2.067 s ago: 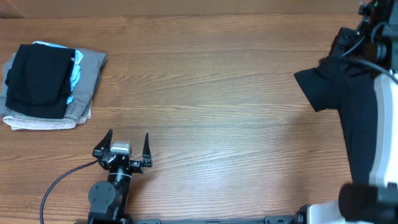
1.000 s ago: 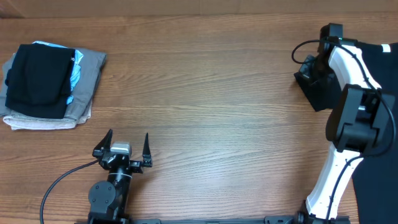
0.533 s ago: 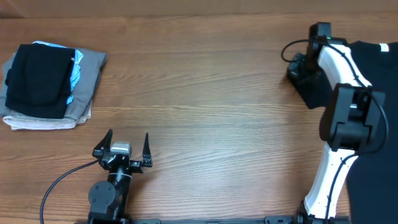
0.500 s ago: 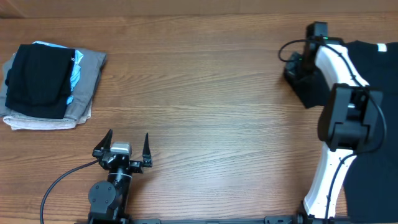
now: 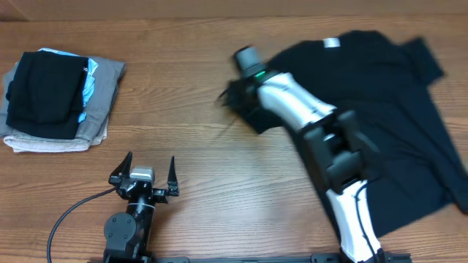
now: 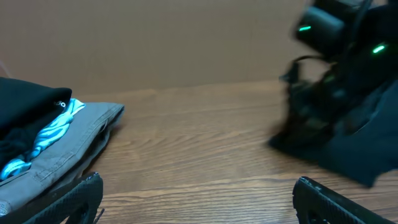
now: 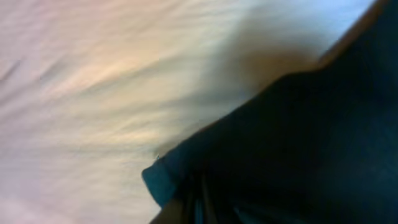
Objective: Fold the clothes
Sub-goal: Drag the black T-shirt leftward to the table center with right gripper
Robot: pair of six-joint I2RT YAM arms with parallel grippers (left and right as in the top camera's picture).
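Note:
A black T-shirt lies spread across the right half of the table, one sleeve pulled toward the middle. My right gripper is at that sleeve, blurred by motion, and shut on the fabric. In the right wrist view the black T-shirt covers the lower right and hides the jaws. My left gripper rests open and empty near the front left edge. In the left wrist view its fingertips stand far apart over bare wood, and the shirt sleeve shows at the right.
A stack of folded clothes, black on light blue on grey, sits at the far left; it also shows in the left wrist view. A black cable trails from the left arm.
My right arm has swept from the far right edge toward the table's middle, dragging the black T-shirt with it. The shirt now lies spread on the table. The left arm has not moved.

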